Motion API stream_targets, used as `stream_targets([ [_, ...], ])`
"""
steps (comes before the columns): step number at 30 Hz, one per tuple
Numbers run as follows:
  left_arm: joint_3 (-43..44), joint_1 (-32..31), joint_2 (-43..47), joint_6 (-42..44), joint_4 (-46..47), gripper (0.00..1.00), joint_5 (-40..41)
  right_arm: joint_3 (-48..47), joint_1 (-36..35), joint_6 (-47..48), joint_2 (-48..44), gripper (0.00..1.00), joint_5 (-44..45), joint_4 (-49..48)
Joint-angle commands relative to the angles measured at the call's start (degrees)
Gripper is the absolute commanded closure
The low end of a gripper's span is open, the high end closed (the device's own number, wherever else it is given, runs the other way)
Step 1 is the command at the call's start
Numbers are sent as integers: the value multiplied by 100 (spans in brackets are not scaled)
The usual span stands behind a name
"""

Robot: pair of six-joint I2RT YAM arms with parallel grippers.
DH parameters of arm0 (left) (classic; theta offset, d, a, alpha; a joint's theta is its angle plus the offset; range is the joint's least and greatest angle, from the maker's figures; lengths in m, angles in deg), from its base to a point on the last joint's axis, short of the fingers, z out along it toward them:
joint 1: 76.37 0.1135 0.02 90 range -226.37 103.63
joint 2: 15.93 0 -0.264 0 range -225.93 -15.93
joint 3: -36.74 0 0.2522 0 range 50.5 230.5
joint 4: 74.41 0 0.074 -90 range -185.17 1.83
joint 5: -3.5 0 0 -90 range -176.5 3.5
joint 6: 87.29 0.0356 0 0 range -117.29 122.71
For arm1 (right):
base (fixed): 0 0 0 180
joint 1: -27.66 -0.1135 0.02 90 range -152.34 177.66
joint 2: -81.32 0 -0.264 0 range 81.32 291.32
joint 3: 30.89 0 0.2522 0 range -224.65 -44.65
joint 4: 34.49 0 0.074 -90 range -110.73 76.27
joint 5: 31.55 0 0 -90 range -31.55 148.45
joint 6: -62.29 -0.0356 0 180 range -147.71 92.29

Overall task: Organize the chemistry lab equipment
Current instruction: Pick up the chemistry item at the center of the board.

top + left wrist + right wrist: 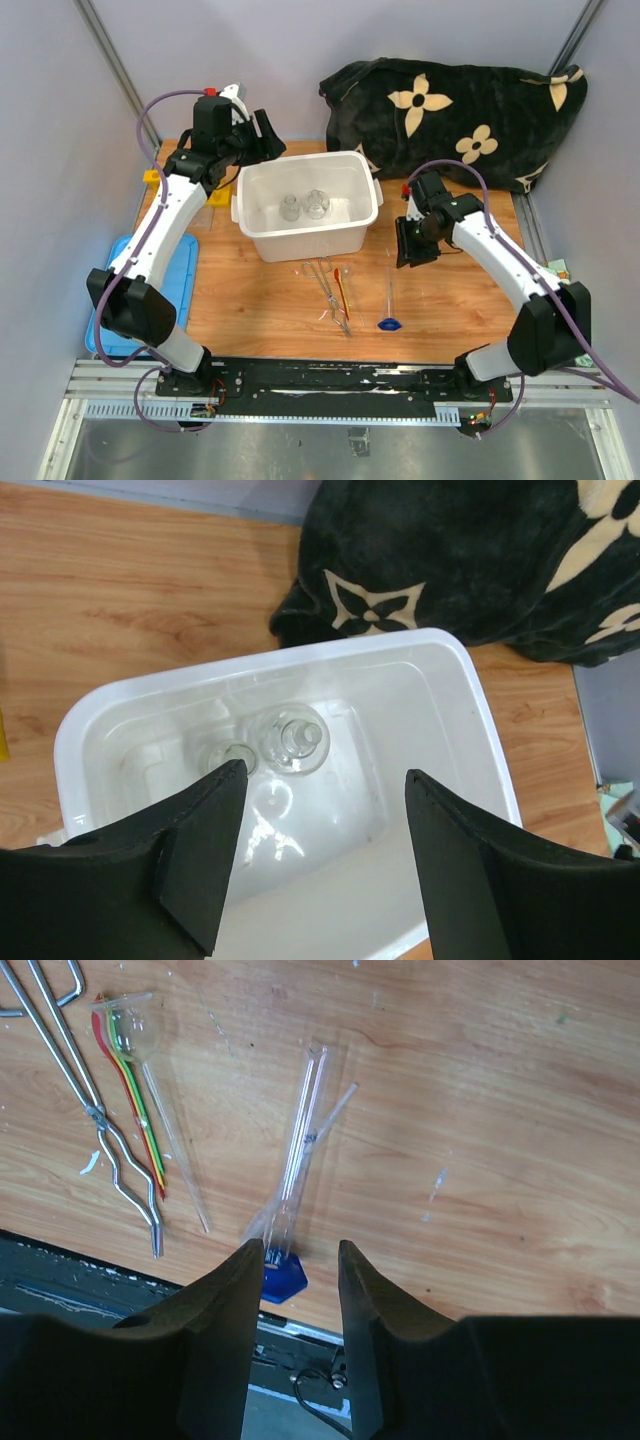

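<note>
Low in the centre of your top view, one blue-based glass piece (390, 300) lies on the wooden table (450, 300) beside one pair of tweezers (328, 290) and one red-orange tool (343, 290). Two glass vessels (317, 203) sit in the white bin (310, 240). Your right gripper (300, 1248) hovers narrowly parted and empty. Your left gripper (325, 775) gapes wide and empty over the bin.

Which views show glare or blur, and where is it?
Left wrist: bright reflections inside the white bin, where the glass flask almost disappears. Right wrist: sharp, though the blue-based glass piece looks faint. Top external: even light, soft shadows.
</note>
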Motion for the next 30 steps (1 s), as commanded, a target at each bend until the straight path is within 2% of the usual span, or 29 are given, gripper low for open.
stream_targets([
  [1, -156, 19, 198, 109, 87, 31, -47, 231, 156, 1, 515, 63, -606, -548],
  [15, -364, 17, 489, 190, 80, 31, 175, -13, 226, 342, 1744, 61, -475, -1103],
  [30, -429, 15, 569, 290, 61, 30, 379, -359, 253, 517, 2472, 62, -346, -1260],
])
